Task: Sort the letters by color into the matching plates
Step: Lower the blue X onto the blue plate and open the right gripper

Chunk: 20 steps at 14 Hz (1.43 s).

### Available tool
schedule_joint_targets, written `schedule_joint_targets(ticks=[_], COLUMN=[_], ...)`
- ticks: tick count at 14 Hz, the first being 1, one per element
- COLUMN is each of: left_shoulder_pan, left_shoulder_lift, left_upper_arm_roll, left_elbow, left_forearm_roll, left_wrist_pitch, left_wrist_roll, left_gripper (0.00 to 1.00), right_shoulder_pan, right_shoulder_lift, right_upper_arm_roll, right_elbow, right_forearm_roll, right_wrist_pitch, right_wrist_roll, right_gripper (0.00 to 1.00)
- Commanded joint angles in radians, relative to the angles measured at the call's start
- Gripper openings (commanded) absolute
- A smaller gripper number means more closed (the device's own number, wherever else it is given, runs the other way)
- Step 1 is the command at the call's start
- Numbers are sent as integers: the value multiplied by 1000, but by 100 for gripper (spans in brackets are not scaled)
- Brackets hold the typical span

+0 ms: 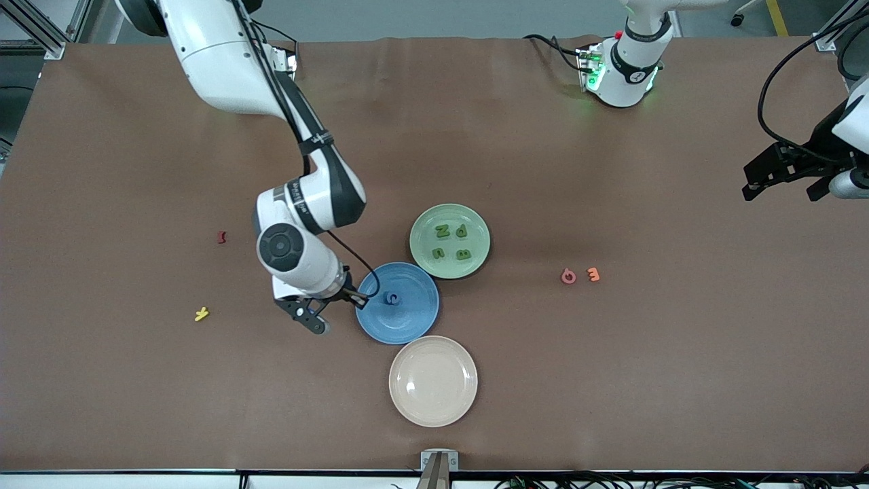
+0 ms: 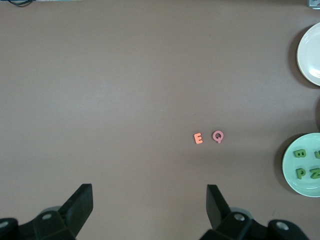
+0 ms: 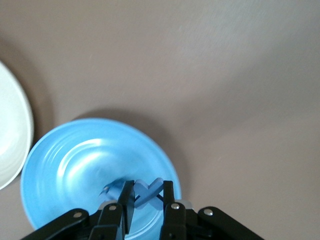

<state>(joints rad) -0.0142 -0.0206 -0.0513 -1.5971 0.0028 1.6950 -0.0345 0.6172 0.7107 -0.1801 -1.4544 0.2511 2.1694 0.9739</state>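
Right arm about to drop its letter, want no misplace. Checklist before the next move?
1. Right gripper shut on blue letter: ok.
2. Right gripper over blue plate: not ok; in the front view it is beside the rim, toward the right arm's end.
3. Room in blue plate: ok; one loose letter lies in it.
4. Green plate sorted: ok; four green letters in it.
5. Left gripper out of the way: ok; open, waiting at the left arm's end.

four letters (image 1: 451, 242) in one plate (image 1: 475, 221) | one letter (image 1: 392, 298) in adjoining plate (image 1: 414, 322)
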Motion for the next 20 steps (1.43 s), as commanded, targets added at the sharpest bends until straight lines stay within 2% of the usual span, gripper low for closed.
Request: schedule_joint_targets(ticks=[1, 4, 6, 20], left_shoulder_pan=[-3, 0, 2, 2], left_shoulder_lift=[-2, -1, -1, 7], left_upper_arm_roll=[5, 7, 7, 7], left_elbow=[16, 16, 16, 17], left_forearm_roll=[-18, -17, -17, -15], left_wrist_pitch=[-21, -21, -21, -21], left_wrist_roll=[2, 4, 4, 5], left_gripper=[100, 100, 100, 100], right_shoulder_pan=[39, 64, 75, 95], right_shoulder_lift=[76, 166, 200, 210], right_upper_arm_roll=[-10, -15, -16, -15], right_elbow=[100, 205, 239, 214], right_forearm_roll=[-3, -4, -6, -42], right_wrist_pitch=[-8, -6, -5, 1], right_wrist_roll=[95, 161, 178, 180], right_gripper=[0, 0, 0, 1])
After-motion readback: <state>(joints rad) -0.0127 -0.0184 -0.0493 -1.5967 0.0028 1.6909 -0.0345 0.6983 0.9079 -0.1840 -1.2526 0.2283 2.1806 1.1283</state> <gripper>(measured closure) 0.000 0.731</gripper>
